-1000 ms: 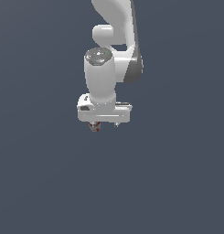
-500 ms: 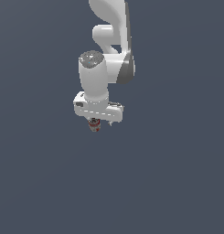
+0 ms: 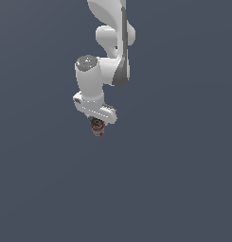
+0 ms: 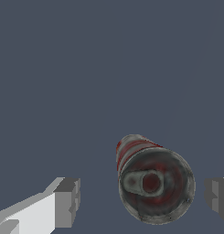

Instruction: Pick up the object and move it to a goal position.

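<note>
The white arm [image 3: 110, 42] is reaching down from the top edge of the exterior view, where its upper links are being cut off by the frame. Its wrist is ending in the broad white gripper [image 3: 97, 124], and the object [image 3: 97, 127] is showing just beneath that body as a small stubby cylinder, much narrower than the gripper itself. From here it is reading as a blur of red, dark grey and whitish patches. The fingers are mostly lost behind the gripper body and the object in this view, so I cannot make out from it how they are meeting the cylinder.

The wrist view is looking along the cylinder, end on. The object [image 4: 154, 183] is showing a round dark grey face with a reddish centre and a pale patch beside it, with red bands running around the barrel behind. One grey finger pad [image 4: 67, 202] is sitting on one side and the other pad [image 4: 217, 197] on the opposite side, half cut off by the frame edge. Visible gaps are lying between each pad and the end of the cylinder as seen here, so the gripper [image 4: 142, 200] is looking spread around the object; whether the pads are touching it further along, I cannot tell.

Everything around is a flat grey-blue, and I cannot tell a surface from the background.
</note>
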You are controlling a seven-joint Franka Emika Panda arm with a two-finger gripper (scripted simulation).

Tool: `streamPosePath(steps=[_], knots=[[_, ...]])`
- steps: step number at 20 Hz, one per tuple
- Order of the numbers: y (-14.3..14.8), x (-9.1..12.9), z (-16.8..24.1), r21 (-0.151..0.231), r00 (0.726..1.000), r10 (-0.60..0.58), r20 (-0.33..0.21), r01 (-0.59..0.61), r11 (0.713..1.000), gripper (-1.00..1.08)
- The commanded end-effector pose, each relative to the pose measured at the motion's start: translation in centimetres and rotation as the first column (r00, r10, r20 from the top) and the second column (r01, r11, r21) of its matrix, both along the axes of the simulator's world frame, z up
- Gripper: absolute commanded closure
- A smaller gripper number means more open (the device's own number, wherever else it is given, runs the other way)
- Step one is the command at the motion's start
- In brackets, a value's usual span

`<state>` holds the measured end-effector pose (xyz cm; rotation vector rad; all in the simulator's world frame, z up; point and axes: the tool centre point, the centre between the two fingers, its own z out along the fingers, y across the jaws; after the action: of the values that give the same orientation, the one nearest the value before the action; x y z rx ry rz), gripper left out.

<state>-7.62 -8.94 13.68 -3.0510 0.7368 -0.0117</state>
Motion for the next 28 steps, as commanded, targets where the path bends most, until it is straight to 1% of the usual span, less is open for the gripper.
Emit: streamPosePath(steps=[1, 6, 12, 22, 27, 28], knots=[[-0.5, -1.0, -0.4, 0.000, 0.999, -0.045, -0.004, 0.045, 0.999, -0.92], [-1.0, -2.0, -0.9, -0.001, 0.996, -0.090, -0.008, 0.090, 0.996, -0.92], [-1.0, -2.0, -1.2, -0.001, 0.996, -0.089, -0.008, 0.089, 0.996, -0.92], [-1.1, -2.2, -5.2, -0.002, 0.996, -0.094, -0.008, 0.094, 0.996, -0.92], [-1.1, -2.2, -5.9, -0.002, 0.996, -0.094, -0.008, 0.094, 0.996, -0.92], [-1.1, -2.2, -5.9, -0.002, 0.996, -0.094, -0.008, 0.094, 0.996, 1.08]])
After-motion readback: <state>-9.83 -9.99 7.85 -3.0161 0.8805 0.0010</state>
